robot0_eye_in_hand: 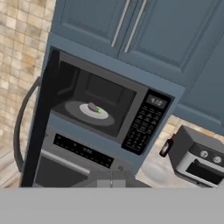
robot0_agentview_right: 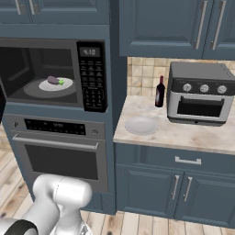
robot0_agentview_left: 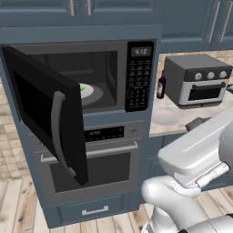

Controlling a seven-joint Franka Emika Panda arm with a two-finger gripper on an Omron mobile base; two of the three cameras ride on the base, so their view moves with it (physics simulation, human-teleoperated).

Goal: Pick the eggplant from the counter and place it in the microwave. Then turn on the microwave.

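Observation:
The black microwave (robot0_agentview_left: 139,75) (robot0_agentview_right: 92,78) (robot0_eye_in_hand: 144,127) stands with its door (robot0_agentview_left: 45,113) (robot0_eye_in_hand: 41,122) swung wide to the left. Inside, the small dark purple eggplant (robot0_agentview_right: 54,81) (robot0_eye_in_hand: 93,107) lies on a white plate on the turntable; from the left base view just its green cap (robot0_agentview_left: 83,88) peeks past the door. My gripper (robot0_eye_in_hand: 110,183) is shut and empty, back from the microwave and looking at its front. To the right runs the beige counter (robot0_agentview_right: 183,133) (robot0_agentview_left: 182,119).
A grey toaster oven (robot0_agentview_right: 199,94) (robot0_agentview_left: 198,82) and a dark red bottle (robot0_agentview_right: 159,92) (robot0_agentview_left: 161,85) stand on the counter, with a pale round dish (robot0_agentview_right: 141,125) in front. A steel wall oven (robot0_agentview_right: 59,151) sits below the microwave. The open door juts out into the room.

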